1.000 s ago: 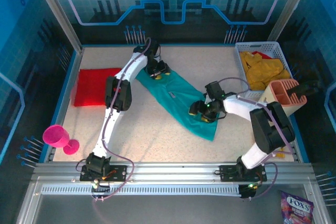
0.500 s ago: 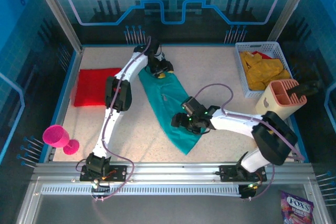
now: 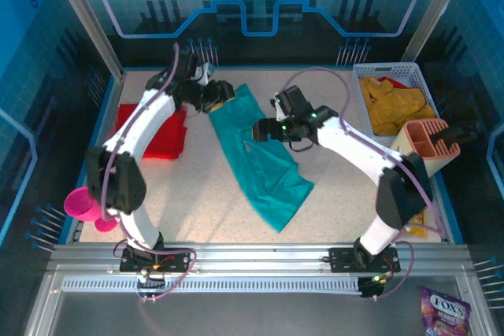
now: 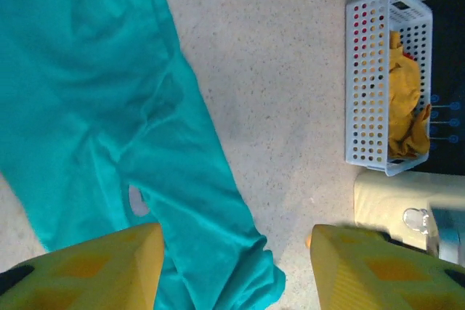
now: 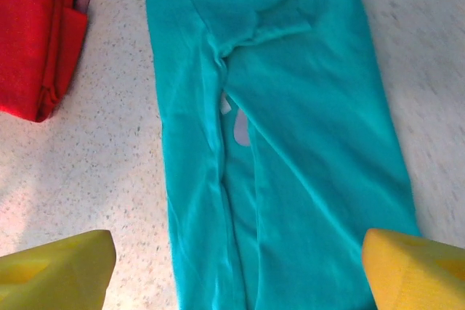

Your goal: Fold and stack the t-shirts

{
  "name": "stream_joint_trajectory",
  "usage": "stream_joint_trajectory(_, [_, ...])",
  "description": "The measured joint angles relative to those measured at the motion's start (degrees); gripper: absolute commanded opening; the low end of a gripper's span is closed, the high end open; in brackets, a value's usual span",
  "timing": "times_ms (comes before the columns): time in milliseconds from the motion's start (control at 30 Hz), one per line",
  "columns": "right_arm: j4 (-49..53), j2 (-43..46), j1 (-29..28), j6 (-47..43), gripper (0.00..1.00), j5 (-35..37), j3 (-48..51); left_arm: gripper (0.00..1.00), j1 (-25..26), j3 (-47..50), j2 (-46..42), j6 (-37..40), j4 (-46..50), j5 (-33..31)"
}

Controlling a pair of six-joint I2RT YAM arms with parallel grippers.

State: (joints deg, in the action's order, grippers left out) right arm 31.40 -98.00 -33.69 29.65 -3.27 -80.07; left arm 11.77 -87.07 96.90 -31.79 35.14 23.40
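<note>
Beneath left tool (image 4: pixel 234 255) and right tool (image 5: pixel 237 270), both released: teal t-shirt (image 3: pixel 264 169), flat, ungripped.

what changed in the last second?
Right end effector dragged the teal t-shirt's right side leftward, swinging its near end left, then let go and moved toward the far edge. Left end effector came off the shirt's far end and swung left. Red t-shirt and basket unchanged.

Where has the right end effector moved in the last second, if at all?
Yes: the right end effector moved left and toward the back, away from the basket.
</note>
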Motion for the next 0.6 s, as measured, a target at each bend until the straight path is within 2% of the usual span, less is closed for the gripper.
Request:
stream_joint_trajectory(200, [1.2,-16.8,-0.5,-5.7,0.88,-2.8,-14.2,0.69,0.0,23.9,-14.4,-3.7,-5.7,-2.1])
stream_joint_trajectory(233, [1.7,-20.1,-0.5,-6.3,0.88,-3.0,-17.8,0.71,0.0,26.2,-16.2,-4.0,-6.0,-2.4])
stream_joint_trajectory(300, [2.0,-25.0,-0.5,-6.9,0.88,-3.5,-23.3,0.84,0.0,29.8,-19.5,-4.2,-6.5,-3.0])
stream_joint_trajectory(333, [2.1,-27.3,-0.5,-7.1,0.88,-3.9,-25.8,0.86,0.0,31.2,-21.2,-4.4,-6.9,-3.2])
stream_joint_trajectory(600, [5.6,-41.8,-0.9,-7.7,0.89,-7.0,-42.8,0.91,0.0,41.5,-33.4,-8.8,-9.9,-2.5])
